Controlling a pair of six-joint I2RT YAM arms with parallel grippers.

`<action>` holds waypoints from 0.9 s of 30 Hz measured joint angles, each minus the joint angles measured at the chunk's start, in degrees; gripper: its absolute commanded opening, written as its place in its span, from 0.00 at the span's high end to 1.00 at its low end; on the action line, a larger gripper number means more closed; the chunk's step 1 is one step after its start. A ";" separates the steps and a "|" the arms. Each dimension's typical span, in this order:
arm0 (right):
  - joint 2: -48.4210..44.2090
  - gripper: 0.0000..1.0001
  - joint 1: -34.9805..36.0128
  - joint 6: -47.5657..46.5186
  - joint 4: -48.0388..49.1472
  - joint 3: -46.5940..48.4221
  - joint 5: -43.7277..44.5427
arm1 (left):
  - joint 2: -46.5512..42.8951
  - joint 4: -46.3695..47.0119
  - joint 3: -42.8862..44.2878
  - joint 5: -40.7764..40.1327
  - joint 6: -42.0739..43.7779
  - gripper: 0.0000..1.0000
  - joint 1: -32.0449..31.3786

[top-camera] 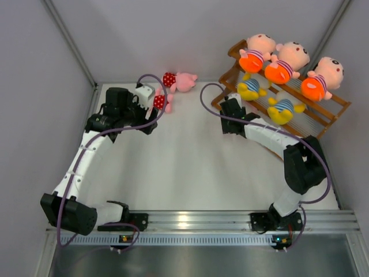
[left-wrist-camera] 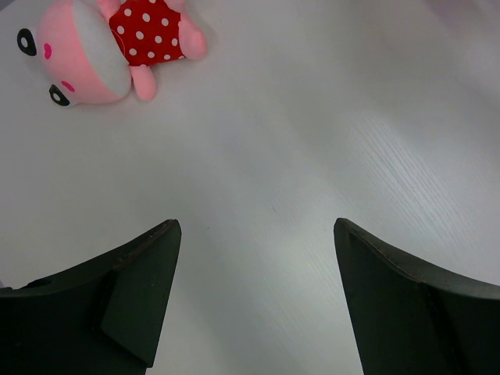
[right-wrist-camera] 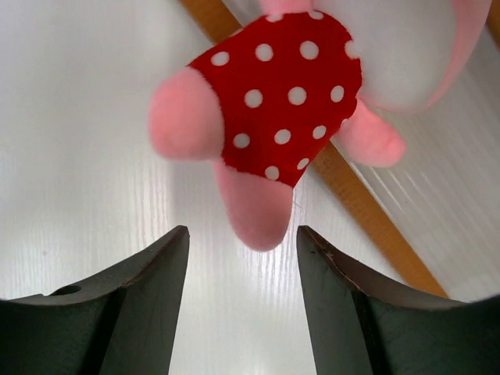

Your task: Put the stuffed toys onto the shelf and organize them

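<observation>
From above, you see the shelf with three peach dolls along its top tier and two yellow dolls on the tier below. Left of the shelf, on the table, lie a far pink doll and a near pink doll, the latter just beside the tip of your left arm. Your right arm reaches to the shelf's left end and hides what sits under its tip. In the left wrist view, your left gripper hangs spread wide over bare table, pinching nothing. A loose pink doll lies face up ahead and left of the fingers, clear of them; which of the two it is I cannot tell. In the right wrist view, your right gripper has its jaws apart, and a third pink doll lies just ahead against a rail of the shelf. One leg droops between the fingertips, and neither seems to touch it. Which tier it is on I cannot tell. These dolls look light, soft and squashy, not breakable, and likely head-heavy. Pinch a loose one across the red dotted torso. A limb would probably let it dangle and swing, and the round head may slip out.
</observation>
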 measured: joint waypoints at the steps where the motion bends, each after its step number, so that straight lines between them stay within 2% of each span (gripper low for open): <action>1: -0.52 0.39 1.09 -2.34 -0.02 0.02 0.96 | 0.00 0.00 0.00 0.02 0.00 0.15 0.00; 7: 0.09 0.41 4.59 -17.44 -0.76 1.33 4.94 | 0.00 -0.02 0.00 0.42 0.02 0.15 0.00; 14: 7.28 0.45 4.68 -28.00 0.28 6.12 11.82 | 0.00 -0.13 0.00 0.02 0.57 0.15 0.00; 19: 11.76 0.48 4.68 -33.24 0.85 7.72 12.72 | 0.17 -0.50 0.33 -0.46 1.11 0.15 0.04; 22: 13.53 0.57 4.68 -35.80 1.49 8.00 13.16 | 0.70 -0.57 0.90 -0.46 1.36 0.15 0.04; 23: 14.01 0.64 4.66 -36.76 1.62 8.04 13.49 | 0.98 -0.57 1.18 -0.46 1.46 0.15 0.04; 27: 15.82 0.78 4.50 -40.13 1.97 10.05 14.51 | 2.01 -0.68 1.90 -0.46 1.60 0.15 0.04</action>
